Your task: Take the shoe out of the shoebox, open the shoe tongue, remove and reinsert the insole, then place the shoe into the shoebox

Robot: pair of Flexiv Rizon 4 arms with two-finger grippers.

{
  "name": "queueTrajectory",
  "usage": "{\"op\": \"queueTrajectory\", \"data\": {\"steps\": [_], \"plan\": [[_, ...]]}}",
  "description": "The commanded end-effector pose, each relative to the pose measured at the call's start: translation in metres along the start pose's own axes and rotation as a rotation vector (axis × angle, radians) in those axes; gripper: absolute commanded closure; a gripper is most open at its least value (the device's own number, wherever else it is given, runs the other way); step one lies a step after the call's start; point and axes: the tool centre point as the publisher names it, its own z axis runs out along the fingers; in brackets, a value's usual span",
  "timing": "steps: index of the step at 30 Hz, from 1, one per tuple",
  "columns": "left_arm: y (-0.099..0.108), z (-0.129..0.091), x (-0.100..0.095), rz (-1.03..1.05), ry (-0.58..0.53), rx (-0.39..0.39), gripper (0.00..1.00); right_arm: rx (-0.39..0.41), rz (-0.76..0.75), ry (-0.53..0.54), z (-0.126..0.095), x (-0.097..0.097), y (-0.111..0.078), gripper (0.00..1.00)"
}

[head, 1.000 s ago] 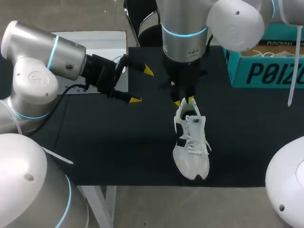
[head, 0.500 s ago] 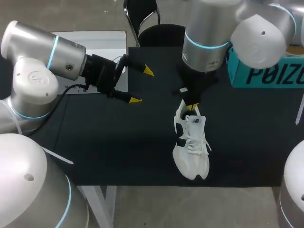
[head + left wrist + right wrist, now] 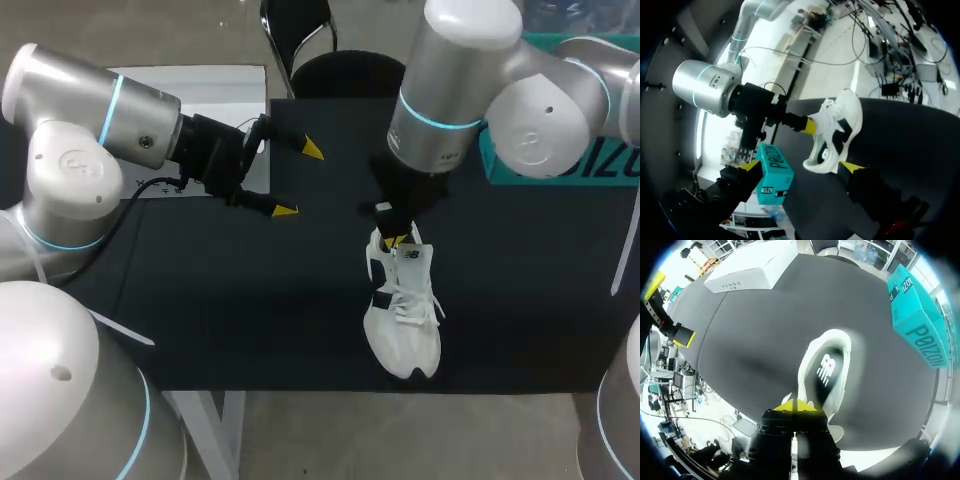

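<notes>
Right fingers (image 3: 796,405) pressed together at tongue end of shoe (image 3: 400,310) opening. Can't tell if they pinch insole (image 3: 826,371) edge; likely placed to lift it. Shoe on surface (image 3: 250,300), outside shoebox (image 3: 915,315). Left fingers (image 3: 298,180) wide apart, empty, well aside, out of right arm's way.

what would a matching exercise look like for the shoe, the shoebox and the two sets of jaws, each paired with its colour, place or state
Things:
1. shoe
2. shoebox
3. left jaws
4. right jaws

Descriptions:
a. open, above the table, apart from the shoe
b. together at the tongue end of the shoe's opening
c. teal, on the table's right side
d. white with black, on its sole outside the box

Pairs: 1-d, 2-c, 3-a, 4-b
</notes>
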Motion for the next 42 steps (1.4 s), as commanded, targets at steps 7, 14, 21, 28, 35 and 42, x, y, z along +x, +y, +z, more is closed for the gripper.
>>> {"op": "queueTrajectory", "data": {"steps": [7,14,21,28,35,42], "plan": [[0.0,0.0,0.0,0.001,0.003,-0.002,0.0,0.003,-0.008,0.008,0.016,-0.018,0.033,1.0],[0.0,0.0,0.0,0.001,0.003,-0.002,0.0,0.04,-0.001,-0.006,0.03,-0.033,0.033,1.0],[0.0,0.0,0.0,0.001,0.003,-0.002,0.0,0.061,0.012,-0.023,0.052,-0.034,0.029,1.0],[0.0,0.0,0.0,0.001,0.003,-0.002,0.0,0.103,0.029,-0.057,0.066,-0.03,0.029,1.0],[0.0,0.0,0.0,0.001,0.003,-0.002,0.0,0.143,0.054,-0.068,0.086,-0.037,0.023,1.0],[0.0,0.0,0.0,0.001,0.003,-0.002,0.0,0.134,0.093,-0.081,0.099,-0.045,0.012,1.0]]}}
